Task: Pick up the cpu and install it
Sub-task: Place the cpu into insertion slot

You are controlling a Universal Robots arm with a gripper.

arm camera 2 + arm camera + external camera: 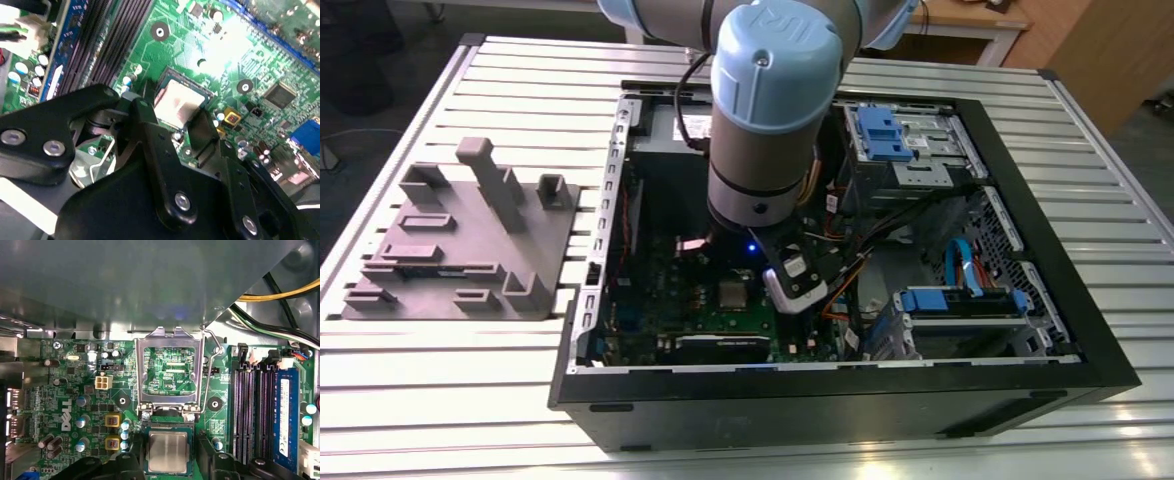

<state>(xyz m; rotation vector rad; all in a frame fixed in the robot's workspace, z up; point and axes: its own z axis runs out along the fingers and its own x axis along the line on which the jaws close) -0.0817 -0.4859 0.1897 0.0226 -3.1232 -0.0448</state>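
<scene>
A big metal worktop (454, 400) with long ridges holds a black computer box (854, 400) that lies open. In the exterior view a grey plastic block (454, 250) with pegs sits on the worktop at 9 o'clock from the box. The robot arm (767, 120) comes in from 12 o'clock and reaches down into the middle of the box.

Inside is a green board (75, 390) with lots of little parts. The cpu (168, 452) is a flat, shiny grey square. It lies flat in its square seat on the board. In the exterior view it is at 9 o'clock from the hand, just beside it. A thin metal frame (170, 336) next to the chip is flipped up and open, so the chip is not covered. Long dark slots (250, 410) and a blue stick (285, 415) lie near it.

The hand (172, 117) is low over the board and it is open. Its two black fingers (210, 460) are spread apart, one on each side of the chip. I cannot tell if they touch it.
</scene>
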